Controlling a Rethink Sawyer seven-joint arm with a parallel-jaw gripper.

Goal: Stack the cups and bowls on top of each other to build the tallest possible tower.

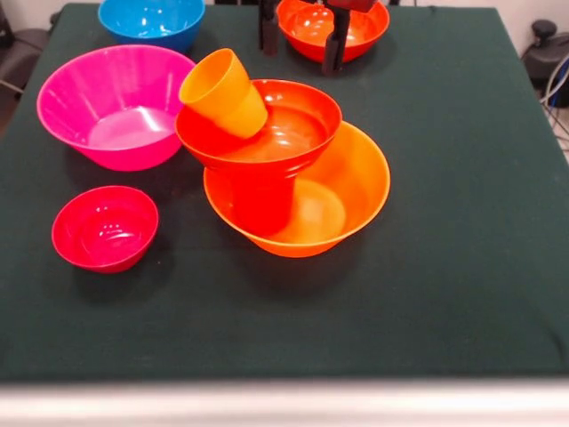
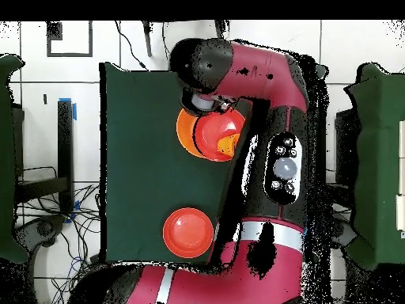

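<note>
Nearest on the green surface [image 1: 462, 294] sits the small crimson bowl [image 1: 105, 228]. Behind it, right, stands the tower [image 1: 284, 169]: wide orange bowl, an upturned red-orange cup, a red-orange bowl, and an orange cup [image 1: 222, 92] lying tilted, mouth up-left. The pink bowl [image 1: 116, 105] lies left. The hand [image 1: 300, 40] hangs with fingers apart, empty, high above the near side of the tower.
</note>
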